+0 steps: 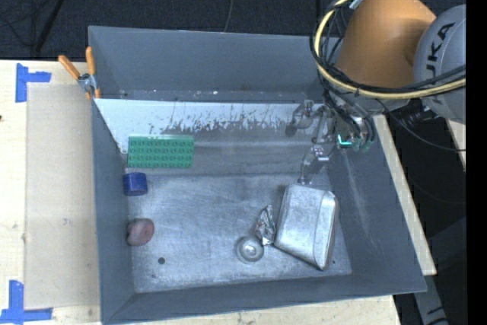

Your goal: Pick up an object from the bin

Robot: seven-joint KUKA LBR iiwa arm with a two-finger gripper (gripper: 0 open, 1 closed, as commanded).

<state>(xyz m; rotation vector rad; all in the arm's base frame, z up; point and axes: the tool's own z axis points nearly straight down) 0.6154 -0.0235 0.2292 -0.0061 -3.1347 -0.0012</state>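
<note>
While gripper (pixel 314 164) hangs near right wall of bin (pixel 228 57), beside silver pouch (pixel 306 226) upper edge, grip state unclear; mid-floor open.

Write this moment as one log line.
gripper: at bin's right | nearest: silver pouch | left side: green plate, blue cap, brown stone | held: nothing seen

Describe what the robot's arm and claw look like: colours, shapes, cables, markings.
The arm is pale grey with dark lettering, partly visible as "UKA". A rounded orange cover caps its wrist, ringed by looping yellow and black cables. The claw is small, grey metal, with a green spot beside it.
</note>
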